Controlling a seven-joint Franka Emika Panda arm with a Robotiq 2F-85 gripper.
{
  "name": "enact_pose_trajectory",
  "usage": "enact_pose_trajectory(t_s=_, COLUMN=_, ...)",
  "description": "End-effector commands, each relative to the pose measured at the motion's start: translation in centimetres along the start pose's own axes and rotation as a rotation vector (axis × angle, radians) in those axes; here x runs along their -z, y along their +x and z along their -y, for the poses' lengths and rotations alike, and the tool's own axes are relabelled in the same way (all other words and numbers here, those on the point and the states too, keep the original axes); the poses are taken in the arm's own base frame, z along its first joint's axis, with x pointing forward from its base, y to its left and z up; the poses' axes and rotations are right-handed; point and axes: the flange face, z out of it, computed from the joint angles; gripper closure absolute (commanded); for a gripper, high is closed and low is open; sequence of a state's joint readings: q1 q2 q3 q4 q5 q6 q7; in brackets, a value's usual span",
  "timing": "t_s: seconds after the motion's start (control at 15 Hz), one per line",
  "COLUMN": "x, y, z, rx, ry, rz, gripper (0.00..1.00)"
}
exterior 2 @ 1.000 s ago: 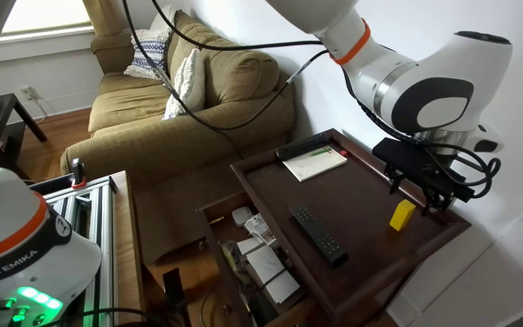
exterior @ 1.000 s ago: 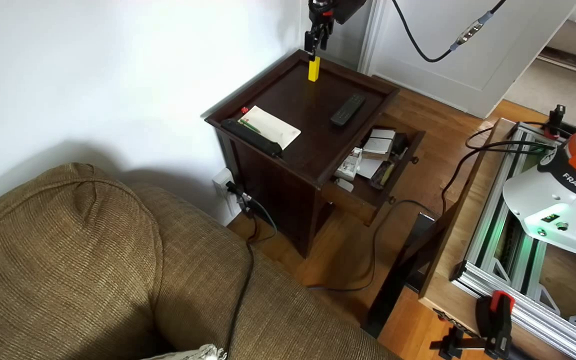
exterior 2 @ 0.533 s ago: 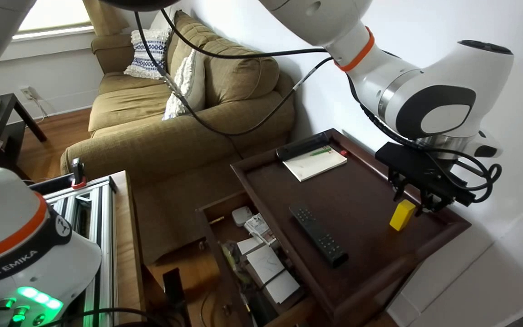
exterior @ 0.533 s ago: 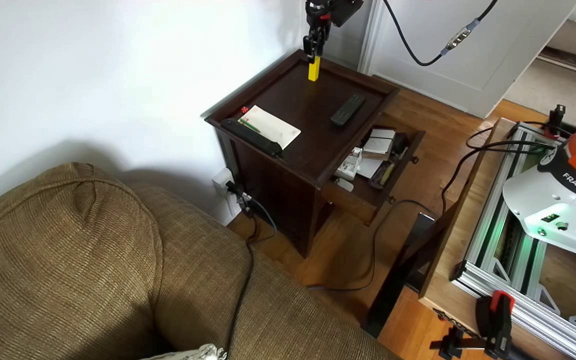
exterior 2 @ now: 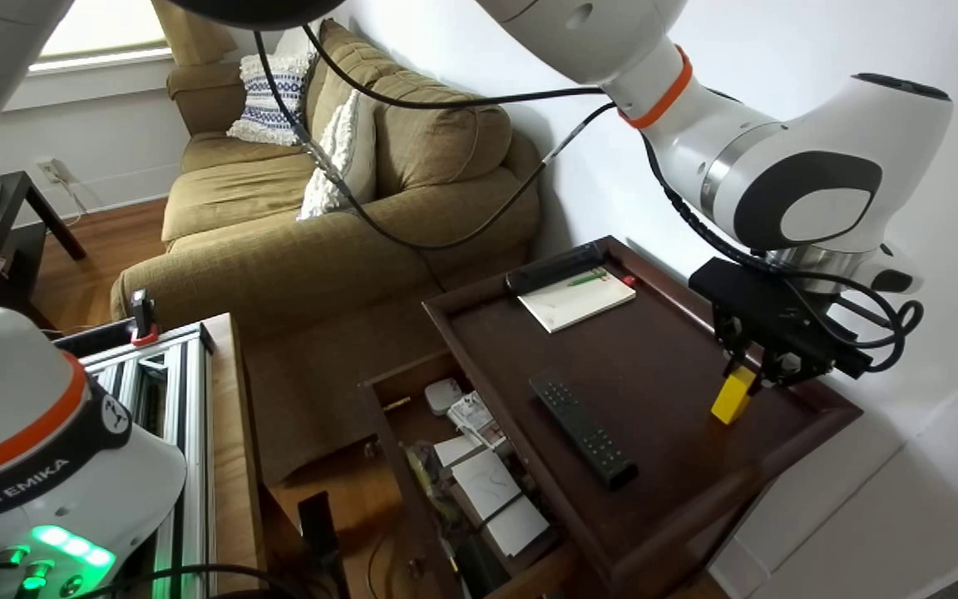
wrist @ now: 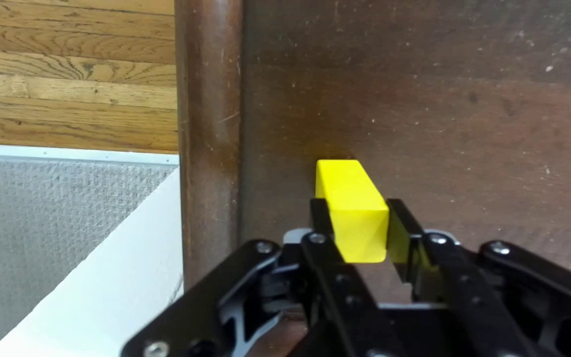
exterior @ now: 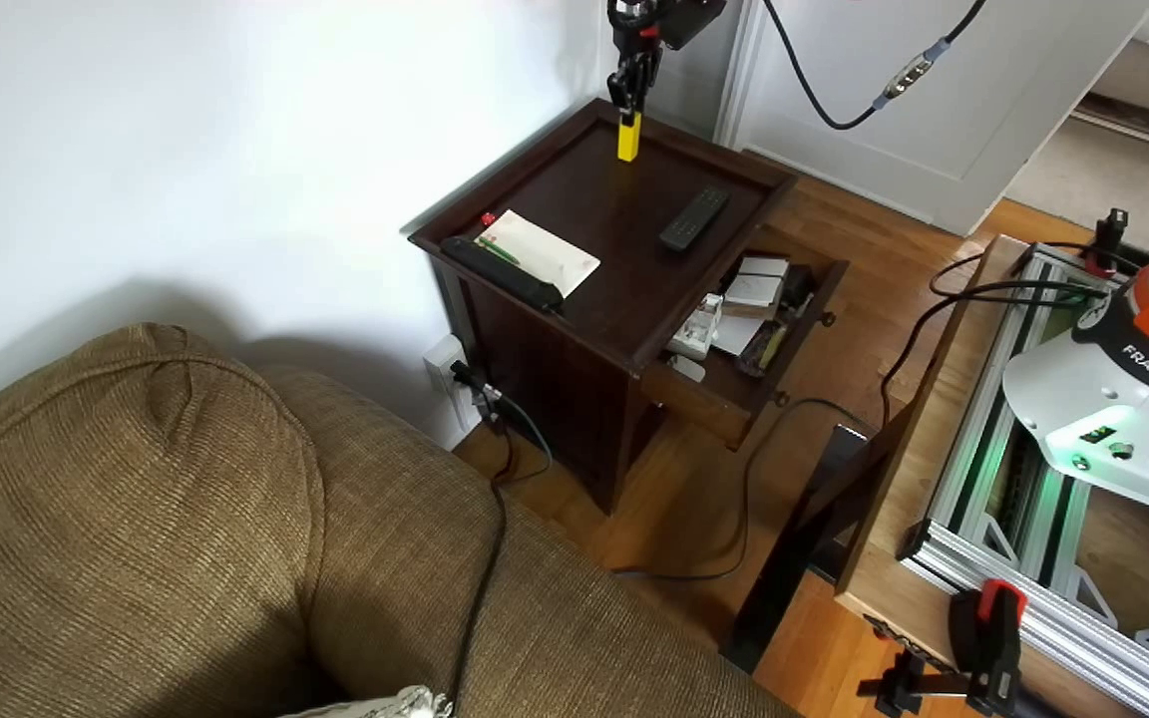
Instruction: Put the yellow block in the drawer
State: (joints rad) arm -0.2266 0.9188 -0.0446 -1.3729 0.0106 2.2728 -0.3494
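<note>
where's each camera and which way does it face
Wrist view: on the wrist, facing down at the yellow rectangular block; black two-fingered gripper shows.
An exterior view: high, facing down over the brown fabric sofa at the dark wooden side table; white robot base and gripper show.
An exterior view: high, facing down across the table toward the sofa; base, gripper and white jointed arm show.
Both exterior views share the block and open dark wooden drawer.

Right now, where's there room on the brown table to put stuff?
Bare tabletop lies between the notepad and the yellow block, and between the block and the remote. It's crowded where the black bar sits beside the notepad, and in the open drawer.
</note>
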Motion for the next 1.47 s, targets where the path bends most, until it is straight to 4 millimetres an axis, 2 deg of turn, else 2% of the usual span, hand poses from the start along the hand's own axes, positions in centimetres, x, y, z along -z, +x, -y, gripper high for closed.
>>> enact_pose_trajectory(t_s=0.0, x=2.2, y=-2.1, z=0.3, rx=-0.104, ry=0.035, rz=0.082, gripper=0.92)
enact_pose_trajectory(t_s=0.33, x=4.9, y=-6.4, z=0.9, rx=-0.205, ry=0.09, rz=0.3, gripper=0.92)
enact_pose_trajectory(t_s=0.67, x=5.9, y=-11.1, z=3.4, rx=-0.215, ry=0.264, rz=0.56, gripper=0.92)
enact_pose_trajectory(t_s=1.0, x=4.4, y=-13.7, z=5.3, rx=-0.335, ry=0.397, rz=0.728, gripper=0.92)
enact_pose_trajectory(t_s=1.4, x=1.7, y=-15.8, z=6.5, rx=-0.525, ry=0.531, rz=0.808, gripper=0.92)
